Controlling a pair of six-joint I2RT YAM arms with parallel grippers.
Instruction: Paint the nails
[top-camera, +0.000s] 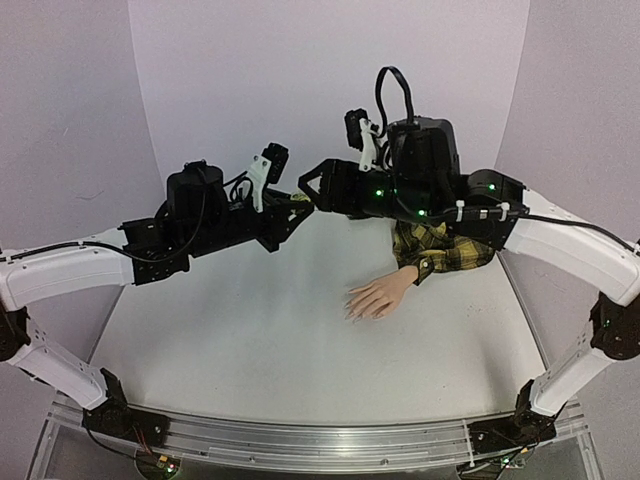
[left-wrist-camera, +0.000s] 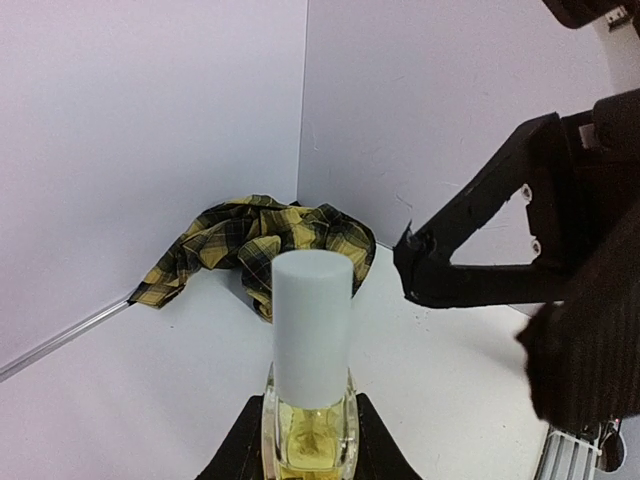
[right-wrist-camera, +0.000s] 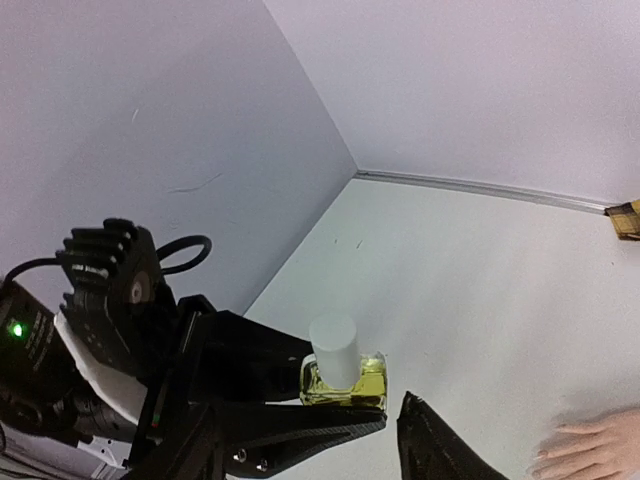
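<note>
The desk (top-camera: 250, 340) carries a plaid sleeve (top-camera: 440, 245) at right, with a mannequin hand (top-camera: 378, 297) lying flat. Above the desk, the left pincer (top-camera: 293, 208) clamps a bottle (left-wrist-camera: 310, 400). The right pincer (top-camera: 312, 185) is just beside it; I cannot tell its gap. The nails (top-camera: 352, 312) are at the hand's left end.

I see the white table (top-camera: 250, 340) carrying a mannequin hand (top-camera: 378, 297) right of centre, its plaid sleeve (top-camera: 445, 248) bunched far right.

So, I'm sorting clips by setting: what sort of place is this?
Probably a lab robot cell: plain pale walls box in a white table, with a mannequin hand lying on it.
</note>
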